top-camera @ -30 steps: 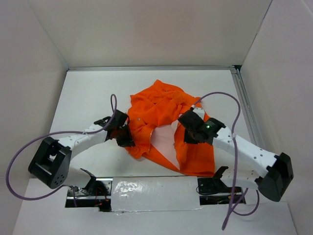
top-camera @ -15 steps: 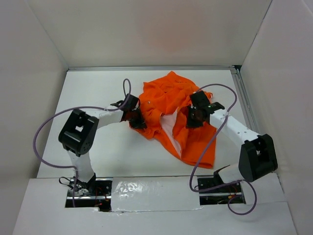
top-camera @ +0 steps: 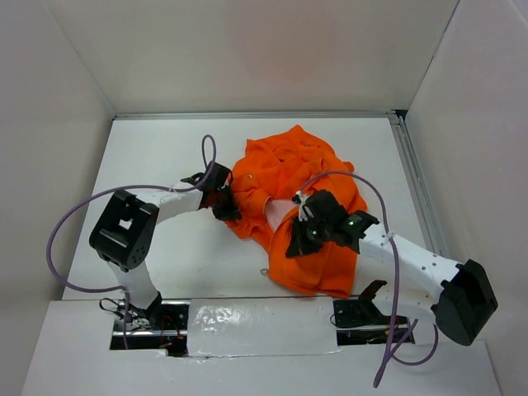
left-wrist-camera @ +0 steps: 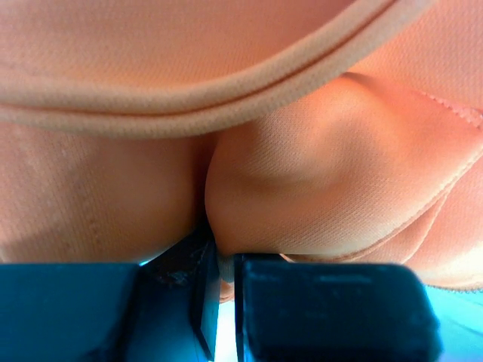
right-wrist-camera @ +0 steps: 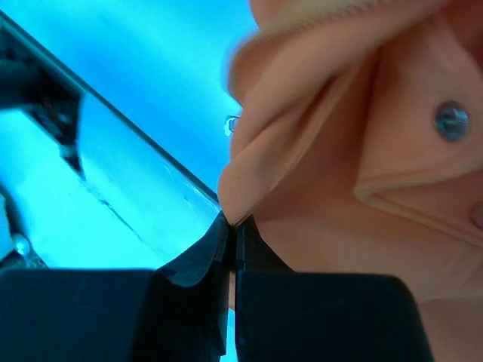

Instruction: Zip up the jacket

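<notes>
The orange jacket [top-camera: 293, 177] lies crumpled in the middle of the table, and its zipper is hidden in the folds. My left gripper [top-camera: 225, 206] is shut on the jacket's left edge. In the left wrist view, a bulge of orange fabric [left-wrist-camera: 302, 188] swells out just above the pinching fingertips [left-wrist-camera: 219, 264]. My right gripper [top-camera: 299, 241] is shut on a fold near the jacket's front. In the right wrist view, its fingertips [right-wrist-camera: 236, 224] nip a thin fabric edge [right-wrist-camera: 249, 181], and a metal snap [right-wrist-camera: 451, 120] shows on a flap.
White walls enclose the table on three sides, and a metal rail [top-camera: 415, 186] runs along the right edge. A shiny taped strip [top-camera: 247, 323] lies between the arm bases. A small metal bit [top-camera: 263, 271] sits on the table by the jacket's near hem. Purple cables loop over both arms.
My right gripper has pulled its fold of the jacket toward the near side, and the pale lining is now partly covered. The left gripper keeps its hold and has shifted a little in the last half second.
</notes>
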Motion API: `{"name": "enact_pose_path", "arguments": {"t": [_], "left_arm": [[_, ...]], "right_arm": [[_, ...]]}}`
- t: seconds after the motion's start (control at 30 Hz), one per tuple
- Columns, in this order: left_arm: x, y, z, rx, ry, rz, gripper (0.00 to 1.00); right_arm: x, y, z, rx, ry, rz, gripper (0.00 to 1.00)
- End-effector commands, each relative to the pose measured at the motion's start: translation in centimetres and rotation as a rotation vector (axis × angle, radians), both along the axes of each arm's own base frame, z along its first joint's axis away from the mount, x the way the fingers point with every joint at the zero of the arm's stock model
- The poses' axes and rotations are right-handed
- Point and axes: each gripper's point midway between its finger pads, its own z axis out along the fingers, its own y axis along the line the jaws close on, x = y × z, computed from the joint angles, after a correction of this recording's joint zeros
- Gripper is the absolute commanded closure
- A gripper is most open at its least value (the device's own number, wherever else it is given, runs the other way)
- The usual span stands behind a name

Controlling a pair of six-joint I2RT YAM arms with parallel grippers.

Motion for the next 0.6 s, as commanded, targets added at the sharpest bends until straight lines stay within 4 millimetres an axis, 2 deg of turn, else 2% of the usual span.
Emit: {"name": "enact_pose_path", "arguments": {"t": [0.0, 0.03, 0.07, 0.13, 0.2, 0.23, 0.27, 0.33, 0.4, 0.47, 0.5, 0.57], "left_arm": [[-0.5, 0.9, 0.8, 0.029, -0.017, 0.001, 1.00], [-0.7, 0.9, 0.8, 0.027, -0.015, 0.000, 1.00], [-0.8, 0.9, 1.0, 0.023, -0.018, 0.000, 1.00], [-1.2, 1.0, 1.4, 0.018, -0.029, -0.006, 1.00], [-1.7, 1.4, 1.7, 0.024, -0.038, -0.011, 1.00], [-1.8, 1.5, 1.8, 0.027, -0.042, -0.011, 1.00], [-2.0, 1.6, 1.9, 0.030, -0.042, -0.010, 1.00], [-2.6, 1.8, 2.2, 0.030, -0.043, -0.018, 1.00], [-3.2, 1.8, 2.6, 0.026, -0.049, -0.030, 1.00], [-3.8, 2.1, 2.7, 0.034, -0.045, -0.032, 1.00], [-4.0, 2.3, 3.1, 0.033, -0.051, -0.031, 1.00], [-4.8, 2.6, 3.7, 0.038, -0.046, -0.034, 0.88]], "right_arm": [[-0.7, 0.5, -1.6, -0.013, 0.063, -0.045, 1.00], [-0.1, -0.4, -2.4, -0.081, 0.087, -0.138, 1.00], [0.8, -3.0, -4.4, -0.235, 0.091, -0.250, 0.93], [1.4, -4.1, -4.7, -0.305, 0.099, -0.352, 0.79], [1.5, -4.8, -4.2, -0.330, 0.066, -0.388, 0.29], [1.1, -4.6, -3.9, -0.325, 0.054, -0.390, 0.12], [0.8, -4.6, -3.0, -0.294, 0.049, -0.419, 0.01], [-0.1, -5.1, -2.5, -0.272, 0.052, -0.462, 0.00], [-1.6, -6.0, -3.0, -0.292, 0.097, -0.545, 0.00], [-3.6, -7.1, -4.1, -0.313, 0.153, -0.622, 0.00], [-4.5, -7.9, -5.3, -0.338, 0.183, -0.645, 0.00], [-5.5, -7.9, -6.3, -0.323, 0.221, -0.655, 0.00]]}}
